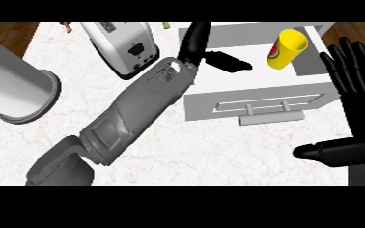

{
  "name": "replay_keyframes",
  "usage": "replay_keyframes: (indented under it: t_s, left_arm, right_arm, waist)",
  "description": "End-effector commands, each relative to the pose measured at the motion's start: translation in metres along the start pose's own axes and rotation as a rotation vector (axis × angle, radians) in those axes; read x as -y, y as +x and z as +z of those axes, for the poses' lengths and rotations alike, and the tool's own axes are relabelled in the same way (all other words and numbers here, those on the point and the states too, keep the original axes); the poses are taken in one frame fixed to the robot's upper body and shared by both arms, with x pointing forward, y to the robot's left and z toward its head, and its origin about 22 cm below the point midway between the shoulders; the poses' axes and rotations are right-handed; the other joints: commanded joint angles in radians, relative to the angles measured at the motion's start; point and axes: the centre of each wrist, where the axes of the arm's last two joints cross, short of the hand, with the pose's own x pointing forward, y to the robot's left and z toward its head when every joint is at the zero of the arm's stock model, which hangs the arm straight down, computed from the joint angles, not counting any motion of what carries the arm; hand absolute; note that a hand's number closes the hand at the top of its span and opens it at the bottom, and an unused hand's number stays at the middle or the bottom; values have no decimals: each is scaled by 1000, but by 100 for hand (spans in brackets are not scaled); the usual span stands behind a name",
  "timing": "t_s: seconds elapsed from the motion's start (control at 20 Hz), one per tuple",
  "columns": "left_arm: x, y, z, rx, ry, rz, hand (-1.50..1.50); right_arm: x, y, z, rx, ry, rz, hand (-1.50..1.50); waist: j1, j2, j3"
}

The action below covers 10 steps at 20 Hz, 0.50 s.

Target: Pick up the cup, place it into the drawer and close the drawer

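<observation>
The yellow cup (288, 48) leans inside the open white drawer (214, 104), in its right half, with its mouth up and a red-green mark on its side. My left forearm crosses the counter from the lower left, and my left hand (227, 60) hangs over the drawer's left half with fingers stretched out, open and apart from the cup. My right hand (347, 72) rests open at the right edge, fingers up, beside the drawer's right end. The drawer's front panel with its bar handle (267, 117) faces me.
A white toaster (122, 46) stands on the marble counter (214, 154) left of the drawer, close to my left forearm. A large grey round canister (21, 92) sits at the far left edge. Wooden floor shows at both upper corners.
</observation>
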Motion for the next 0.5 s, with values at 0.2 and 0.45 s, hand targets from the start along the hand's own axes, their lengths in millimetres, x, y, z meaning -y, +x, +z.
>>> replay_keyframes:
  t_s: [0.2,0.45]
  left_arm:
    - [7,28,-5,94,35,140,-150]
    - [-1,41,-13,75,65,166,-150]
  right_arm:
    - [-4,20,9,13,114,-27,150]
    - [1,26,27,-59,236,168,150]
  waist:
    - [43,-14,-1]
    - [77,-23,-1]
